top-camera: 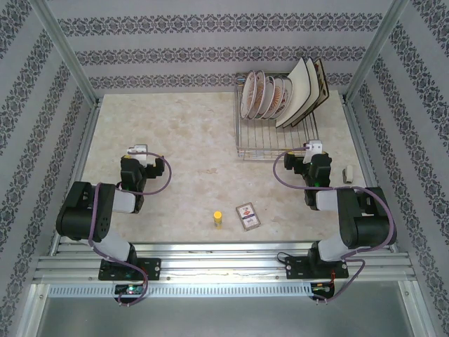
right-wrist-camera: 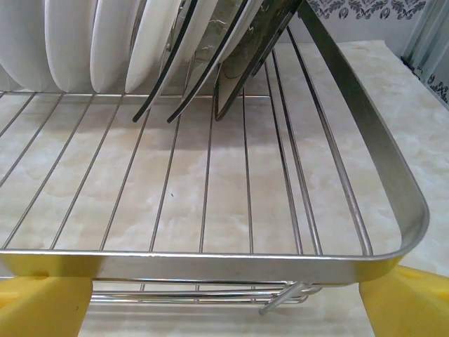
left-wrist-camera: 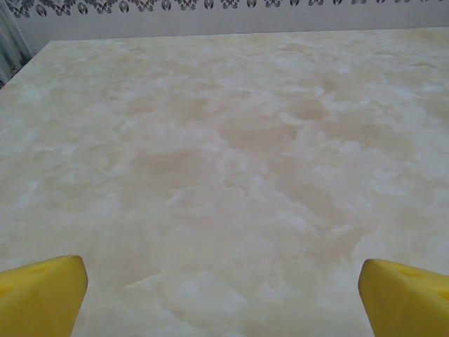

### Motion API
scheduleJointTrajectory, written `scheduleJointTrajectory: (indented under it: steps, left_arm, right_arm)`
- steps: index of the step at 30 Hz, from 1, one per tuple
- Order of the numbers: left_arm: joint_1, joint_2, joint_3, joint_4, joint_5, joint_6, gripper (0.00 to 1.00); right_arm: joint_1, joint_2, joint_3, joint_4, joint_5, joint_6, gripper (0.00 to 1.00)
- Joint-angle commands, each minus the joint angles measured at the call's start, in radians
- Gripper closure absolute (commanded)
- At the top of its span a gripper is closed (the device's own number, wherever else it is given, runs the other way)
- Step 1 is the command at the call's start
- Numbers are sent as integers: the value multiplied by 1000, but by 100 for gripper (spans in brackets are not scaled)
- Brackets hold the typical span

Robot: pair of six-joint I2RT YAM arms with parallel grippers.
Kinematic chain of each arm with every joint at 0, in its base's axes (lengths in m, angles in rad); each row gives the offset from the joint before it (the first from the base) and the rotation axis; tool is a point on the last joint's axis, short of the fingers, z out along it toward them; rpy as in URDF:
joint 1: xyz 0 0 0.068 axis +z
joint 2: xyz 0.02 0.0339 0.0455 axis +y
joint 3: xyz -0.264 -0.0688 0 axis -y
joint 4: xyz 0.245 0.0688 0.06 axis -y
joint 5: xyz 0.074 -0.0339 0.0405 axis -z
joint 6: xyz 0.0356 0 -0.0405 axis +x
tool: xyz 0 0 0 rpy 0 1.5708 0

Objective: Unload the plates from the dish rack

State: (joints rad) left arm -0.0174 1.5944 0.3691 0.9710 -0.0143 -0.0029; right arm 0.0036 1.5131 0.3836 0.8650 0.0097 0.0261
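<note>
the left pincer [left-wrist-camera: 223,298] is held wide open, empty, above the worktop [left-wrist-camera: 224,140]; the right pincer [right-wrist-camera: 224,309], likewise open, is set at the dish rack [right-wrist-camera: 393,182] holding the plates [top-camera: 270,95].

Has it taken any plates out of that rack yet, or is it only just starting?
Nothing done yet: all the plates stand in the dish rack, none on the table. Nothing is held: the right fingers are open at the rack's near rim, the left fingers open over bare table. Every plate is left.
</note>
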Motion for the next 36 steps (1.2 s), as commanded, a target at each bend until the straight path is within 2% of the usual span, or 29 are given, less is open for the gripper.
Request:
scheduleJointTrajectory:
  steps: [1, 30, 34, 36]
  left_arm:
    - [8, -3, 14, -18, 22, 17, 0]
    - [20, -5, 23, -37, 44, 6, 0]
    - [19, -80, 41, -137, 17, 0, 0]
    - [20, -133, 51, -206, 14, 5, 0]
  right_arm:
    - [-1, 1, 3, 32, -20, 0, 2]
    - [-2, 0, 5, 32, -11, 10, 2]
    - [-4, -38, 48, -76, -2, 17, 2]
    - [8, -87, 111, -249, 23, 14, 2]
